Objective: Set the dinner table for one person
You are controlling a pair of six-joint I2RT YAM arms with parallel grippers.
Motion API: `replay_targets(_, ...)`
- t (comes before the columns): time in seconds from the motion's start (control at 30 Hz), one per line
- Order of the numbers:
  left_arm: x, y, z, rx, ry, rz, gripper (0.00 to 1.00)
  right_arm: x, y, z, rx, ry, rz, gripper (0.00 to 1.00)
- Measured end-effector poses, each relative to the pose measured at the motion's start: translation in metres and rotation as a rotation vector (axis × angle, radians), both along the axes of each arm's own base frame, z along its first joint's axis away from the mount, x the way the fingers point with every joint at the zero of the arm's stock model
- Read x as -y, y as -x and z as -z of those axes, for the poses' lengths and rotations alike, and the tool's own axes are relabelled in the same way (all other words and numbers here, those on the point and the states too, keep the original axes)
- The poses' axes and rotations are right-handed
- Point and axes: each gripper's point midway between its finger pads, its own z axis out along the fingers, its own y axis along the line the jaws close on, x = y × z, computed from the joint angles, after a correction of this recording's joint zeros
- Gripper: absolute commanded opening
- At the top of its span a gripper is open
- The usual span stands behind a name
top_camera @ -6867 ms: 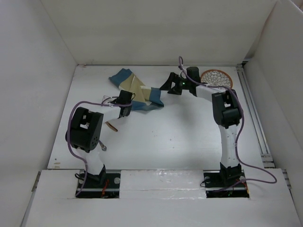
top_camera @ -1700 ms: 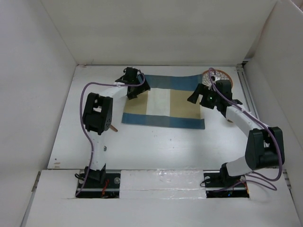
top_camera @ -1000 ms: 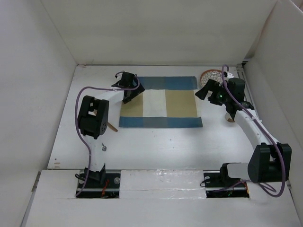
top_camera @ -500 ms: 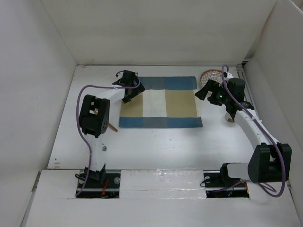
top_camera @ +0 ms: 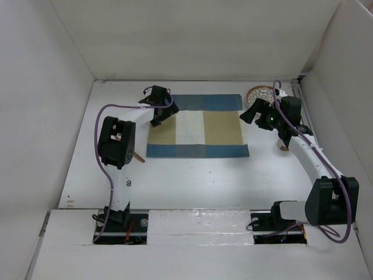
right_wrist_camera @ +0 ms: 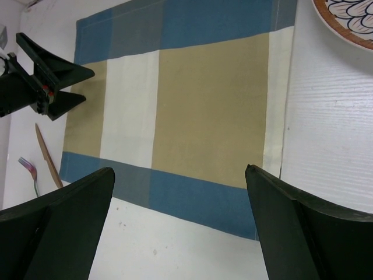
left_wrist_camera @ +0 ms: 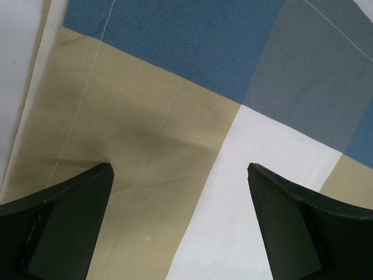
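The blue-and-beige checked placemat [top_camera: 195, 125] lies spread flat on the white dinner table [top_camera: 198, 175]. My left gripper [top_camera: 166, 112] hovers over the mat's far left corner, open, with only cloth [left_wrist_camera: 175, 116] below its jaws [left_wrist_camera: 180, 169]. My right gripper [top_camera: 252, 112] stands open just off the mat's right edge, looking down on the mat [right_wrist_camera: 210, 99] with nothing between its fingers [right_wrist_camera: 180, 169]. A patterned plate with an orange rim [top_camera: 260, 93] sits at the far right, partly hidden by the right arm.
A wooden knife [top_camera: 138, 156] and a fork [top_camera: 127, 182] lie left of the mat, beside the left arm. A small brown object [top_camera: 284, 147] lies by the right arm. White walls enclose the table on three sides.
The placemat was bunched up between both grippers and has since been spread flat and let go. Over the last second nothing has visibly moved.
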Motion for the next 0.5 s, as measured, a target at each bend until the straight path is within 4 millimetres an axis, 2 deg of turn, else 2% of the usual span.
replay_targets(0.27,0.002,-0.002,-0.004,-0.011,-0.006,0.021,1.00,-0.001,0.001,-0.002,0.004,-0.004,-0.007,1.00)
replay_targets(0.5,0.005,-0.003,-0.014,-0.011,-0.003,0.041,1.00,0.001,0.004,-0.011,0.028,0.002,0.005,1.00)
